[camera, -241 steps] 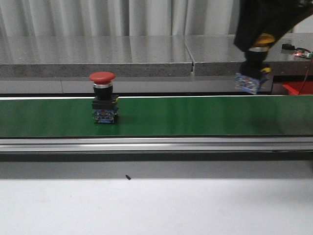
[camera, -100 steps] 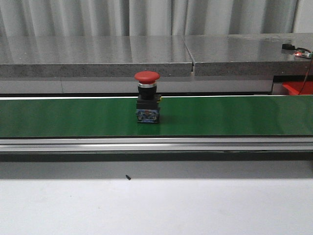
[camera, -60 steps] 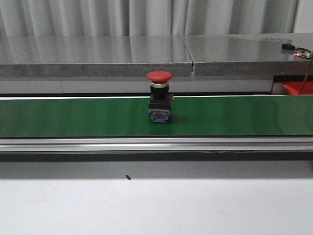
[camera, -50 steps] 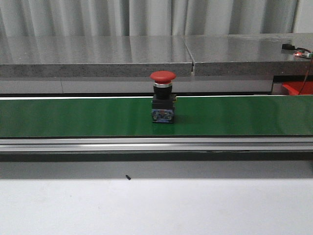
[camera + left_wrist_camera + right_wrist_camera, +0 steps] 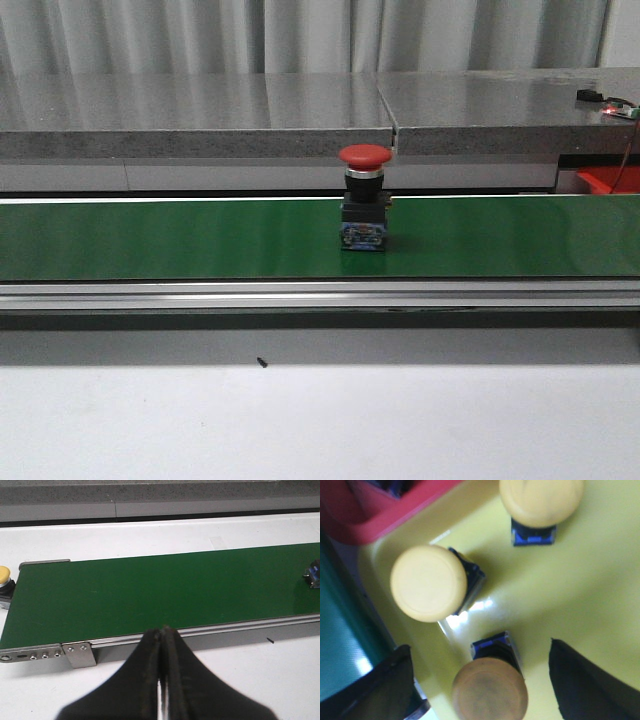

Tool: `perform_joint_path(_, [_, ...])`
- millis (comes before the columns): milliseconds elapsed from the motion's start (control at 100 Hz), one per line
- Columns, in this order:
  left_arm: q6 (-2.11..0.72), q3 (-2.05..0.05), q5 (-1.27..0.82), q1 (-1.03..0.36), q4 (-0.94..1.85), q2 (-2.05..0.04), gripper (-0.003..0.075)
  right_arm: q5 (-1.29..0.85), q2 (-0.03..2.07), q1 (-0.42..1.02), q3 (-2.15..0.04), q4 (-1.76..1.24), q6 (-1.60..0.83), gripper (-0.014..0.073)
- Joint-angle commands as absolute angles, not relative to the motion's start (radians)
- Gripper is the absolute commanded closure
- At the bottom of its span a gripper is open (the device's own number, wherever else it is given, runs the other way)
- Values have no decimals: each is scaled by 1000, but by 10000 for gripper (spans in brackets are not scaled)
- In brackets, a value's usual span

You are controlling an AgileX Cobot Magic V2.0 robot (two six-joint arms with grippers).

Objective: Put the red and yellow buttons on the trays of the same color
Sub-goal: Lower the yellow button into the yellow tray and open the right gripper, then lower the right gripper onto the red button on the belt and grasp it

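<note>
Your red mushroom-head push button (image 5: pixel 363 209) stands upright on the green conveyor belt (image 5: pixel 150 238), a little right of the belt's middle in the front view, its long axis vertical with the red cap on top and the black-and-blue switch block on the belt. The red plastic tray (image 5: pixel 610 180) shows only as a corner at the belt's far right end, so I judge the right arm better placed for the pickup. Your right pincer (image 5: pixel 480 680) hangs spread open above the yellow plastic tray (image 5: pixel 580 595), a yellow-capped button (image 5: pixel 490 687) between its fingers but not gripped, two more beside it. Your left pincer (image 5: pixel 162 645) is pressed closed and empty, over the belt's near rail towards its left end.
</note>
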State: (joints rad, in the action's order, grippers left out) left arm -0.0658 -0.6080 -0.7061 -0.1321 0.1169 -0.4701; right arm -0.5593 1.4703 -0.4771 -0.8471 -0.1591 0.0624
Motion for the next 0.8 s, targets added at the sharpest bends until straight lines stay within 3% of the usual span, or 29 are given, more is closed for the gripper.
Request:
perform_joint_path(0, [-58,-634,-635,-140,126,-474,739,-519,1400,-477,-870,-169,62,25])
perform_joint_path(380, [-58,-634,-635,-140,126,-474,739,-551,1230,-321,-870,-145,59,67])
perform_joint_path(790, [-58,-634,-635,-140,126,-474,739,-653,1215,-23,-902,-145,-83,67])
